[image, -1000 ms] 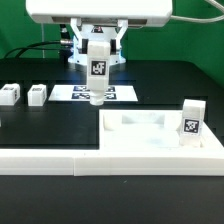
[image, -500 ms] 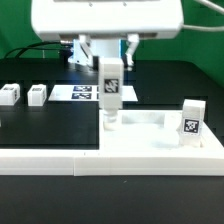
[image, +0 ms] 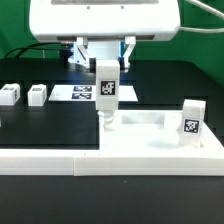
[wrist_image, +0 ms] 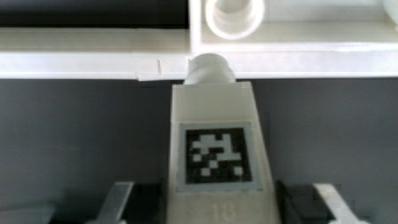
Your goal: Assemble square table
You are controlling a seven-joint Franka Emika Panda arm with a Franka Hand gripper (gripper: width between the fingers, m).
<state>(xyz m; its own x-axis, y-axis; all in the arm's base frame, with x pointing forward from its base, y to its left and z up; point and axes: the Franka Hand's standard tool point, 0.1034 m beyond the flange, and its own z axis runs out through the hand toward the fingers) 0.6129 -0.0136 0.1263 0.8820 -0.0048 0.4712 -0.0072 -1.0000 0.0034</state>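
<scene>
One leg [image: 106, 92] upright at frame centre, long axis vertical, tip down at corner socket [wrist_image: 231, 14] of square table [image: 150, 150] lying lower right, seating unclear; pinched near its top by gripper [image: 104, 62] directly above.

Open black tabletop [image: 55, 125] runs from the loose leg block [image: 37, 94] at the exterior view's left to the square table [image: 150, 144], with the long white rail [image: 50, 160] as a low wall in front and the marker board [image: 80, 93] lying flat behind. Above the slab's left corner the gripper [image: 105, 62] and its clamped leg block [image: 106, 92] fill the air, and an upright leg [image: 190, 122] bars the right end. The recess between them looks free, though the wrist view shows only the corner socket [wrist_image: 231, 16].
</scene>
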